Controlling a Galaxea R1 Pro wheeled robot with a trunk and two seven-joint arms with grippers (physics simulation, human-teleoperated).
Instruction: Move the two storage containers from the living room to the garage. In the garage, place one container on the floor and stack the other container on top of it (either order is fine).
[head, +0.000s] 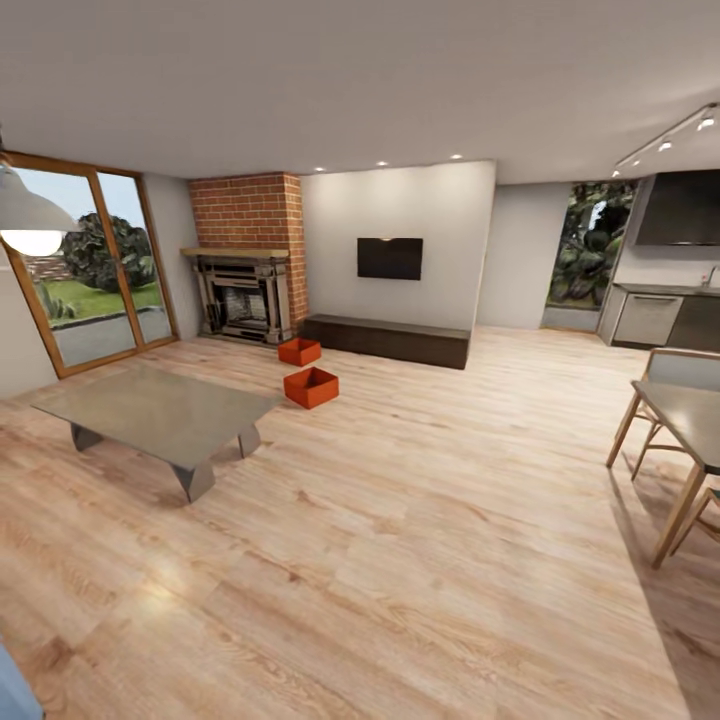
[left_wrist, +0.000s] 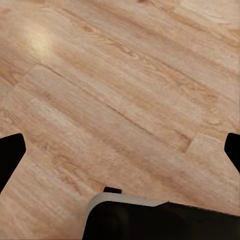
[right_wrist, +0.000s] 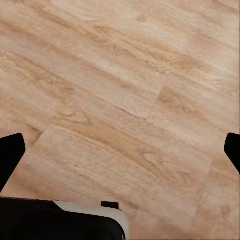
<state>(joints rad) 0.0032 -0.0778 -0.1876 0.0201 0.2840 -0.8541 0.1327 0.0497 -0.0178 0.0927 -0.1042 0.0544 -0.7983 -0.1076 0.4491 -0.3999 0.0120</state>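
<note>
Likely light and stiff, both bins (head: 311, 387) (head: 299, 351) sit far ahead of the spread, empty jaws; grip a thin wall.

The room is evenly bright, lit by daylight through the glass doors (head: 92, 262), small ceiling spots (head: 383, 163), a track of lamps (head: 668, 142) and a glowing pendant (head: 30, 220). Shadows are soft, under the low table (head: 160, 410) and beside the chairs (head: 650, 420). A pale sheen lies on the plank floor (head: 400, 560), and a glare patch shows in the left wrist view. Straight lines bend toward the head view's edges; all renders are slightly soft.
</note>
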